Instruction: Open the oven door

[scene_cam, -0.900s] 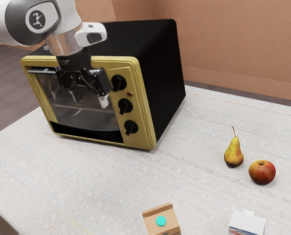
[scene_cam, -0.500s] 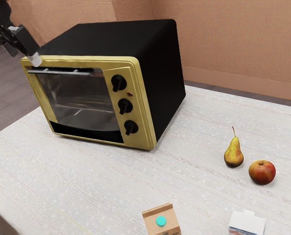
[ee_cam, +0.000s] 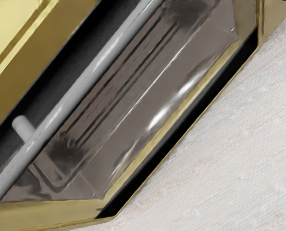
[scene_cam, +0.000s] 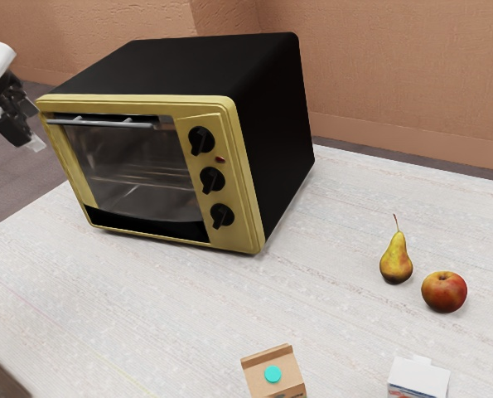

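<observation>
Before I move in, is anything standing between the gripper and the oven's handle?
Nothing visible. The gripper is off to the exterior view's left of the toaster oven, and the wrist view shows the bar handle uncovered. The pear and apple sit well off that path.

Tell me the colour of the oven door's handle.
Grey, best seen in the wrist view: the handle.
</observation>
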You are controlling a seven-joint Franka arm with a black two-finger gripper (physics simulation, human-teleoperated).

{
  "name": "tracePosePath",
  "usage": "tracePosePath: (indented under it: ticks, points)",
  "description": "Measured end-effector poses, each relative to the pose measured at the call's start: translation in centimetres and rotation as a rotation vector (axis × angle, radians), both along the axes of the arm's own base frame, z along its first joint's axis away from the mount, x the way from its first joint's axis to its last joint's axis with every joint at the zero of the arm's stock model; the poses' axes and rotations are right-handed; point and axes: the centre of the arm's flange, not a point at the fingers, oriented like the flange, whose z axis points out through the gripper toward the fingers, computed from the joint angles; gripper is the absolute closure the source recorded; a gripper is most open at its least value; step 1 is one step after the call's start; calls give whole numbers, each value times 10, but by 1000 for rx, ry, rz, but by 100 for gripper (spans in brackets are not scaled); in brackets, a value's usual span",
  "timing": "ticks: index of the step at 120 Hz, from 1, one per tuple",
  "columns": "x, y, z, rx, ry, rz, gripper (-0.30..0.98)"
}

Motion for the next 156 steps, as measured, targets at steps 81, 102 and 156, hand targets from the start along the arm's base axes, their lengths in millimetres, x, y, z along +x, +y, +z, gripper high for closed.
tracePosePath:
  ticks: [81,102,156]
  points:
    - [49,-39,-39,261,32,-535,0]
    - [39,-7,-45,285,39,-528,0]
    - [13,23,-4,390,5,-518,0]
